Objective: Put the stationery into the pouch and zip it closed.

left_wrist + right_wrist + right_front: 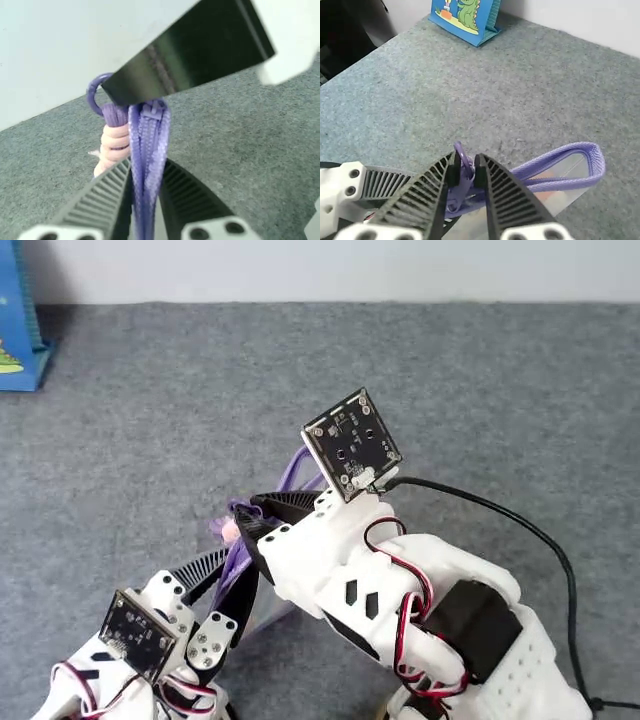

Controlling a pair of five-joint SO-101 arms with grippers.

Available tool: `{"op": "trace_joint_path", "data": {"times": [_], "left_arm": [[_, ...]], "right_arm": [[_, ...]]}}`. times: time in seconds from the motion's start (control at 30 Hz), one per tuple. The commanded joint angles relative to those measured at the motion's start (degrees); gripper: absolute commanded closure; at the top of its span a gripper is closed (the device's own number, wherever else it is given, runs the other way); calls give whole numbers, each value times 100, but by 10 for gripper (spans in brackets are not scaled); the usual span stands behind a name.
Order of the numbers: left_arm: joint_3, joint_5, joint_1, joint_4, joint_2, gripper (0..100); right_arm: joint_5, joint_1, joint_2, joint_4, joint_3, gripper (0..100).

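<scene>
Your right gripper is pinched together on the purple zipper pull, whose loop pokes up between the two ribbed black fingers. Just beside it, your left gripper is clamped on the purple zipper tape, the woven band running up out of its closed fingers to the slider under the right arm's black finger. A pale pink charm hangs against the tape at that end, next to a small purple ring.

From the right wrist, the pouch stretches away from the claw: a purple zippered rim looping round a clear wall, with an orange shape showing through it that cannot be made out. In the high view the pouch sits between the two arms, close under the right arm's wrist and largely covered by it.

Both arms stand over a grey felt table cover. A blue box printed with a green dinosaur stands well apart at the far edge by the white wall, and a black cable trails from the right wrist camera.
</scene>
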Motion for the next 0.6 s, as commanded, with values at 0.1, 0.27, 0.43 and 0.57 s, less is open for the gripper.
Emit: {"op": "trace_joint_path", "data": {"times": [0.1, 0.27, 0.43, 0.57], "left_arm": [[-145, 53, -35, 44, -53, 991], [-145, 53, -35, 44, -53, 991], [-145, 53, -35, 44, -53, 991], [-145, 53, -35, 44, -53, 991]], "right_arm": [[440, 1077, 259, 22, 114, 991], [800, 1780, 251, -576, 589, 991], [932, 2000, 242, -1042, 1108, 991], [932, 2009, 242, -1138, 1143, 991]]}}
